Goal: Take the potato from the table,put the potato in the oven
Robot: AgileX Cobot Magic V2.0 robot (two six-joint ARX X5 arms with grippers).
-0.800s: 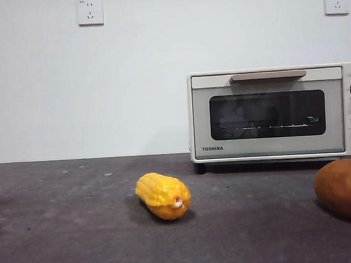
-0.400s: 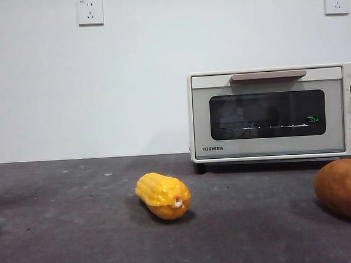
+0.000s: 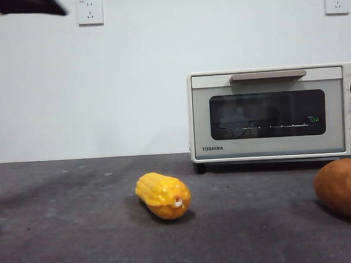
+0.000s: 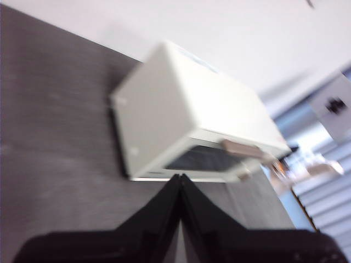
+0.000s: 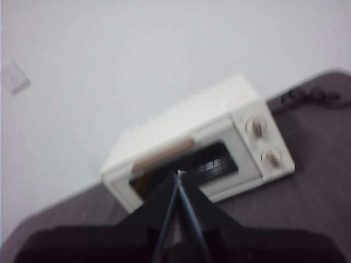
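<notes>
Potato point(image 3: 342, 189) rests on the tabletop point(image 3: 80, 231) at 4 o'clock of the corn cob point(image 3: 163, 195), before the closed "TOSHIBA" oven point(image 3: 269, 113). Left gripper point(image 4: 180, 181) and right gripper point(image 5: 178, 176) jaws together, both aloft.

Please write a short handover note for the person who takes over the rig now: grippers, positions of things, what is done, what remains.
Left gripper: jaws shut, empty, in the air facing the oven. Right gripper: jaws shut, empty, also aimed at it.
One dark arm tip shows at the top left corner of the front view.
The smooth orange-brown oval potato lies on the dark grey table, at the right edge.
The cream-white Toshiba toaster oven has its door closed.
The yellow ribbed corn cob lies mid-table.
Done: nothing. Left: open door, pick potato, place inside.
</notes>
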